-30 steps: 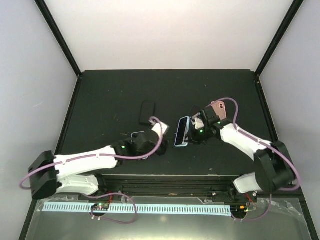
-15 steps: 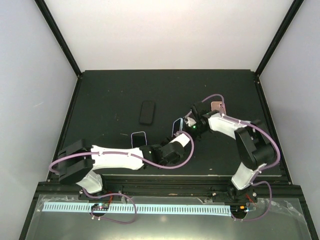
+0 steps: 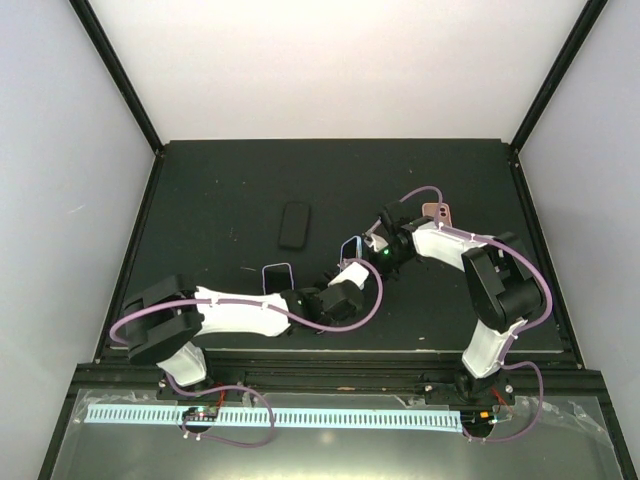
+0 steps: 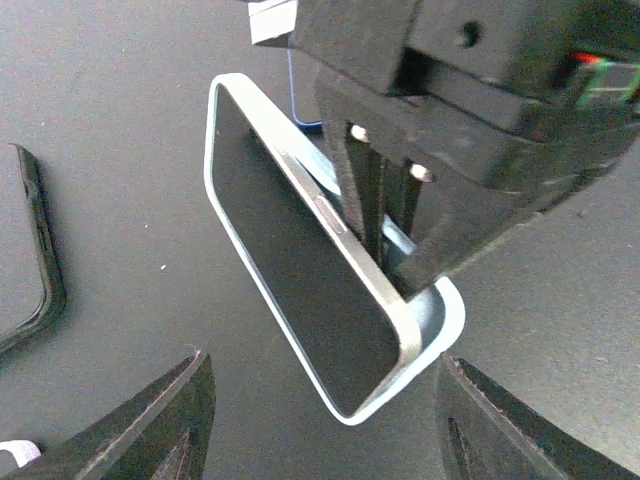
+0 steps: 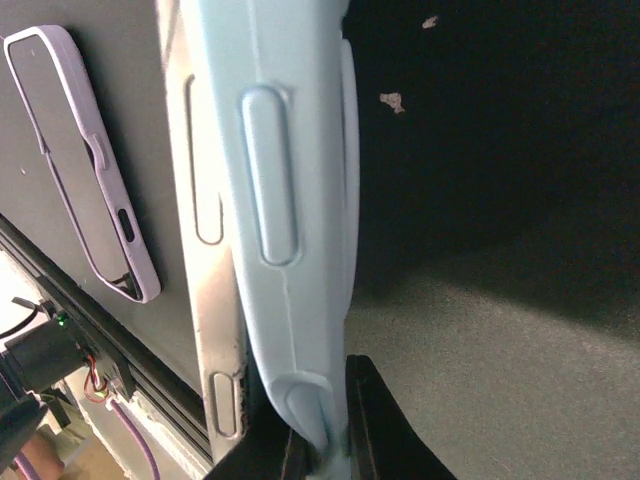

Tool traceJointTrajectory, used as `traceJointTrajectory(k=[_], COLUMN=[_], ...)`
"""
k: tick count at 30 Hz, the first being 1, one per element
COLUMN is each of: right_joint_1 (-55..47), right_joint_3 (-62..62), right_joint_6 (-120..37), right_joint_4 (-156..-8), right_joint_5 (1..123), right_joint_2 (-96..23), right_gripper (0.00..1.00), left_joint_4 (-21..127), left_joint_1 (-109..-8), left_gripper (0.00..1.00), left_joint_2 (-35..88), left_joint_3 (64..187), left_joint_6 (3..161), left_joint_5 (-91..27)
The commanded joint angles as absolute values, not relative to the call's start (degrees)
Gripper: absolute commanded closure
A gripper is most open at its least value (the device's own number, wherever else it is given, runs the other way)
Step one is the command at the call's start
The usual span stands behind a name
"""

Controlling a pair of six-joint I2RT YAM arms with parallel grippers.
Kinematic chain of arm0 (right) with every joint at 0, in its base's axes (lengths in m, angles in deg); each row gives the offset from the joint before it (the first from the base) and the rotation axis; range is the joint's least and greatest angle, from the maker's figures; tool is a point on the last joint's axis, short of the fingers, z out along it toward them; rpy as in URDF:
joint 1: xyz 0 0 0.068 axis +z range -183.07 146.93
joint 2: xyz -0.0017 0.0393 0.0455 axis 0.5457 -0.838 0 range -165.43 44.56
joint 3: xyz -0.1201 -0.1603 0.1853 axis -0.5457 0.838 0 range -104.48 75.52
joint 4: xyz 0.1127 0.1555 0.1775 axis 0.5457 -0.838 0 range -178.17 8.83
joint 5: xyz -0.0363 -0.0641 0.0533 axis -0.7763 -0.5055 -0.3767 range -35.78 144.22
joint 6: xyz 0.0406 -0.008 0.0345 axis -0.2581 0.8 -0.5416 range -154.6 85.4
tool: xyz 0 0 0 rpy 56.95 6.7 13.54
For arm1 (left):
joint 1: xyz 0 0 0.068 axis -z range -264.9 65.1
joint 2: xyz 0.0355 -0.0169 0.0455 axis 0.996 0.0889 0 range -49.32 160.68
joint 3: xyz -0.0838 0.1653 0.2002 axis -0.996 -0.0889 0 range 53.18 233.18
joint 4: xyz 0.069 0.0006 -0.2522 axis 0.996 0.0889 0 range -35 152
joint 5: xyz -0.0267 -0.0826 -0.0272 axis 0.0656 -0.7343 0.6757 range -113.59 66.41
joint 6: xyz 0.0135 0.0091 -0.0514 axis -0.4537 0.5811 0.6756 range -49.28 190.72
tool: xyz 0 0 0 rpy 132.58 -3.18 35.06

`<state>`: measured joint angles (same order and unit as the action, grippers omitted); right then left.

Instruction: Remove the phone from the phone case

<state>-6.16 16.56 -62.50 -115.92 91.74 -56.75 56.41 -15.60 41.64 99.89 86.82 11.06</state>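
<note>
The dark-screened, silver-edged phone (image 4: 300, 300) is held on edge above the black matte surface (image 3: 210, 180), seated in the pale blue rubbery phone case (image 5: 285, 200). The case is pinched at one end by the right hand (image 5: 325, 430). The left hand (image 4: 330, 420) is spread, with a finger on either side of the free end and nothing touched. If case and phone were clamped together, nothing would be parted, and a hard pull could drag both from the narrow pinch. A phone in a lavender case (image 3: 277, 275), a black case (image 3: 295, 224) and a pink item (image 3: 437, 212) lie apart. The right hand's own body and the left hand's open fingers crowd the phone.
</note>
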Motion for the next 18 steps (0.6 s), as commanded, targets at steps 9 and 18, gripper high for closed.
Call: traceJointTrajectory(k=[9,18], right_joint_1=[-5.94,-6.00], right_joint_3=[16.62,17.41], right_joint_6=[-61.80,-62.09], right_joint_4=[-115.30,-114.66], right_joint_5=[94.19,94.62], right_joint_2=[-56.45,-55.59], right_gripper=[0.99,0.99], left_joint_4=[52.20,52.58], left_joint_1=[-17.97,-20.16], left_gripper=[0.34,0.36], left_joint_2=[46.46,48.57], left_joint_3=[102.07,102.81], left_joint_6=[86.65,86.75], left_joint_5=[9.38,9.71])
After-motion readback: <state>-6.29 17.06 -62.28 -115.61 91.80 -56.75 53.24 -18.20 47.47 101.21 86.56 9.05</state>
